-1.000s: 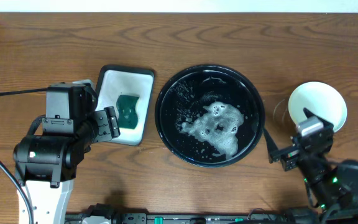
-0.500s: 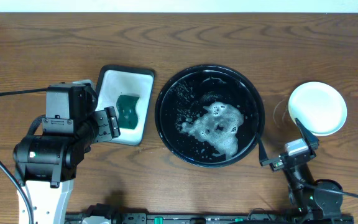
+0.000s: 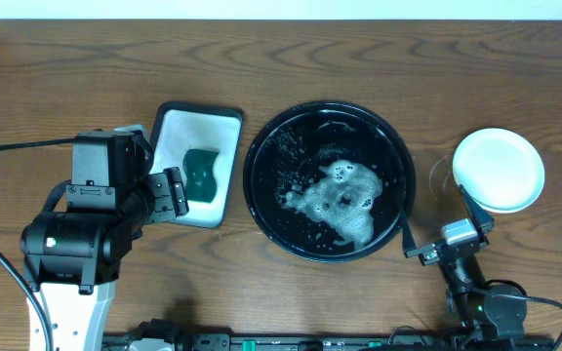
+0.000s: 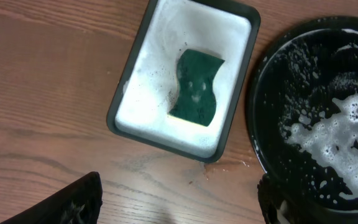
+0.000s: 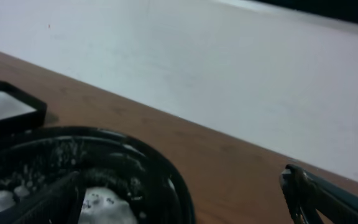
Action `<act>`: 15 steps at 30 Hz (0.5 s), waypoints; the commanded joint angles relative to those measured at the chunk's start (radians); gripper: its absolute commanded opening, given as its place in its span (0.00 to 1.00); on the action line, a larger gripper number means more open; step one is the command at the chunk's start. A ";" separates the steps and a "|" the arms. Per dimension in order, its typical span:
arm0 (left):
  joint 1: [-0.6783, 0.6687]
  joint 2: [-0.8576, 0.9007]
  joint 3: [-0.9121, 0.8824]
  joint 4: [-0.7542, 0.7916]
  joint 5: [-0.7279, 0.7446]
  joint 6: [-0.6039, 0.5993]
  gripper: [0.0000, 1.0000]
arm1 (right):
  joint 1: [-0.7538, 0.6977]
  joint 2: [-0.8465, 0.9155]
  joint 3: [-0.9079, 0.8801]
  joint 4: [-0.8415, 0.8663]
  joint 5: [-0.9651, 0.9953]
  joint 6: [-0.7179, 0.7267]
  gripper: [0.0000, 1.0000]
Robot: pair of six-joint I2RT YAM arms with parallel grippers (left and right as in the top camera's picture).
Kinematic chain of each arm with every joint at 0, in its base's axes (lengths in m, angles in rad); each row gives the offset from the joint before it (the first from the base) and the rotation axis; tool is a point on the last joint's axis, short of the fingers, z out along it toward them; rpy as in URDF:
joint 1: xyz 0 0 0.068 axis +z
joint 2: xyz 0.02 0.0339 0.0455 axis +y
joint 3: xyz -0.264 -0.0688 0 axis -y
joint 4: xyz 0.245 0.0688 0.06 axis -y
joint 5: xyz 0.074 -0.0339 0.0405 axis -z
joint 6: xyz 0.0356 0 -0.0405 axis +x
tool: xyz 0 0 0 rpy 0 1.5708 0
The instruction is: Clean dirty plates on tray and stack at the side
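The round black tray [image 3: 261, 200] sits mid-table with white foam in it and no plate on it; it also shows in the left wrist view [image 4: 260, 134] and the right wrist view [image 5: 166, 177]. A pale mint plate [image 3: 498, 170] lies flat on the bare wood to the tray's right; whether others lie under it is hidden. No yellow plate is in view. My right gripper [image 3: 439, 226] is open and empty between the tray and the plate, in front of both [image 5: 179, 208]. My left gripper [image 3: 171, 190] is open and empty beside the white tray [image 4: 176, 211].
A rectangular white tray with a dark rim [image 3: 224, 122] stands left of the black tray, holding foam and a green sponge [image 3: 201, 175], also in the left wrist view [image 4: 196, 86]. A faint round wet mark [image 3: 439, 175] lies between the black tray and the plate.
My right gripper has come down near the pale plate, which still lies flat, and has pulled back toward the front edge and left. The left arm has not moved.
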 commanded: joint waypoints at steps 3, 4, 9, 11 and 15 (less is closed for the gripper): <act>0.002 0.002 0.014 -0.003 -0.002 0.006 0.81 | -0.017 -0.006 -0.002 -0.111 0.013 -0.009 0.99; 0.002 0.002 0.014 -0.003 -0.002 0.006 0.81 | -0.017 -0.004 -0.002 -0.114 0.013 -0.009 0.99; 0.002 0.002 0.014 -0.003 -0.002 0.006 0.81 | -0.017 0.000 -0.002 -0.114 0.013 -0.009 0.99; 0.002 0.002 0.014 -0.003 -0.002 0.006 0.81 | -0.017 0.000 -0.002 -0.114 0.013 -0.009 0.99; 0.002 0.002 0.014 -0.003 -0.002 0.006 0.81 | -0.017 0.001 -0.002 -0.114 0.013 -0.009 0.99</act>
